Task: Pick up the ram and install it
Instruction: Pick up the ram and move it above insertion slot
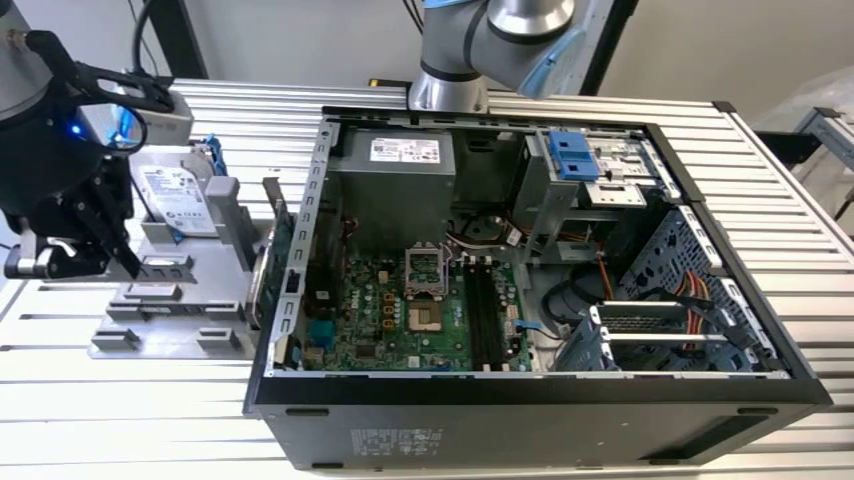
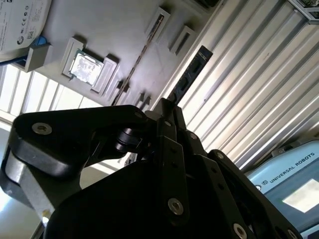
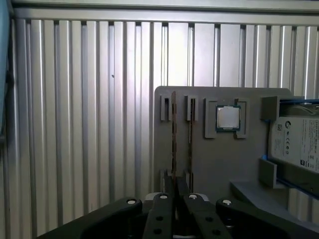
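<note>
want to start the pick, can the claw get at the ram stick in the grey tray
No: the claw already holds a ram stick, so it isn't free to take the one standing on edge in the grey tray.

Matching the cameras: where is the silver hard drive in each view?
Exterior view: the hard drive lies on the grey tray, beside the case.
Second wrist view: it lies past the processor.
First wrist view: it lies beside the processor.
Shared landmark: the grey tray.
</note>
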`<move>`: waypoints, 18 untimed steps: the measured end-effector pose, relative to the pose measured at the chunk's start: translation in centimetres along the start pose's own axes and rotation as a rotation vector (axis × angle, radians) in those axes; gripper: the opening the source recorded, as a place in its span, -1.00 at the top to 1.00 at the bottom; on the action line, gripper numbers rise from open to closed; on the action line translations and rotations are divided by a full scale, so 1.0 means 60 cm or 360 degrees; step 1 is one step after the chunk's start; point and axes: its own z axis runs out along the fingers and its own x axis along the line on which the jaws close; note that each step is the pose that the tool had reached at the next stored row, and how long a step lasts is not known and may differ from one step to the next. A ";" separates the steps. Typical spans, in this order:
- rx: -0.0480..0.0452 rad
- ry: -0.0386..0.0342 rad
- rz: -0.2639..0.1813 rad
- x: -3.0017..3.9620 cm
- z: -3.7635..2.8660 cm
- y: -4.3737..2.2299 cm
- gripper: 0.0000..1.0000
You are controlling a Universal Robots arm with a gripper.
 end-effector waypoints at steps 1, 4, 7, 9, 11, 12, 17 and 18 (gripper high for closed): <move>0.0000 0.0000 0.0000 0.000 -0.001 0.000 1.00; 0.0000 0.0000 0.0000 0.000 -0.006 0.000 1.00; 0.0000 0.0000 0.0001 0.000 -0.012 0.000 1.00; 0.0000 0.0000 0.0001 0.000 -0.015 0.000 1.00; 0.0000 0.0000 0.0001 -0.001 -0.018 0.001 1.00; 0.0000 0.0000 0.0001 -0.001 -0.020 0.001 1.00; 0.0000 0.0000 0.0001 -0.001 -0.028 0.001 1.00; 0.0000 0.0000 0.0001 -0.001 -0.030 0.001 1.00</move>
